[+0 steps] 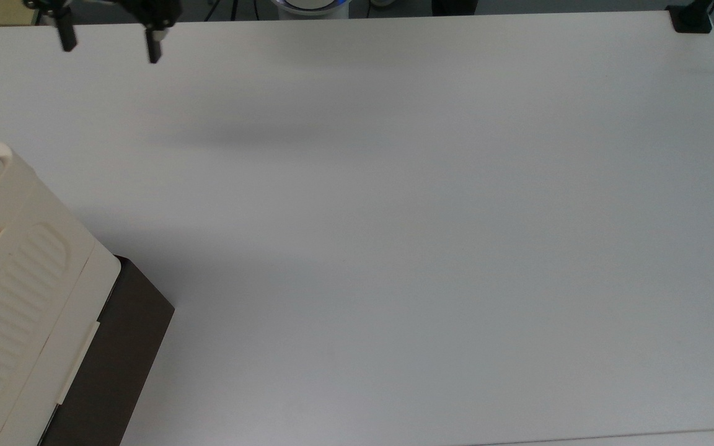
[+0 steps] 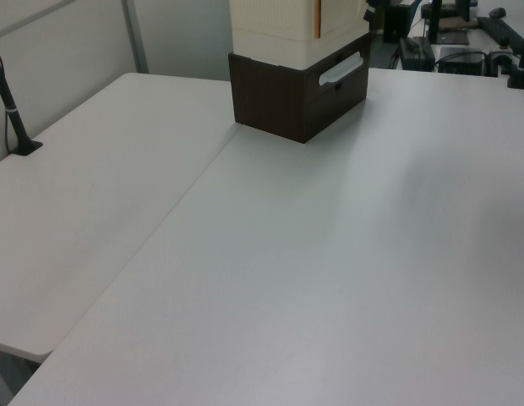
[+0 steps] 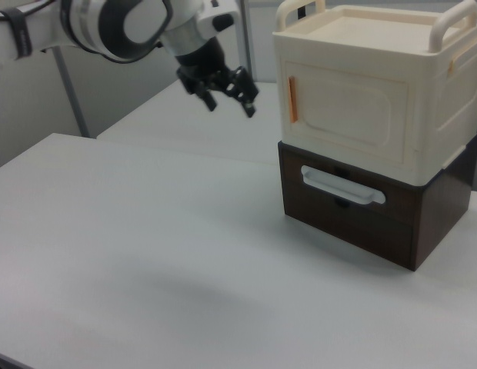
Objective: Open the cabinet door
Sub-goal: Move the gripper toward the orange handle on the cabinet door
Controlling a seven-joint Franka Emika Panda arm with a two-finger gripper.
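The cabinet (image 3: pixel 369 100) is a cream box with two top handles, stacked on a dark brown drawer unit (image 3: pixel 361 223) with a white handle (image 3: pixel 342 187). Its front door has a recessed panel and a vertical orange strip (image 3: pixel 292 100) at its left edge in the right view, and it looks shut. The cabinet also sits at the top view's lower left (image 1: pixel 22 297) and at the far end of the table in the left view (image 2: pixel 296 25). My gripper (image 3: pixel 231 105) hangs open and empty in the air, left of the cabinet in the right view. In the top view the gripper (image 1: pixel 110 46) is near the far edge.
The white table (image 1: pixel 394 248) stretches wide and bare. A black clamp (image 1: pixel 691 18) sits on the corner at the top view's upper right. In the left view a black post (image 2: pixel 13 110) stands on the adjoining table at the left view's left.
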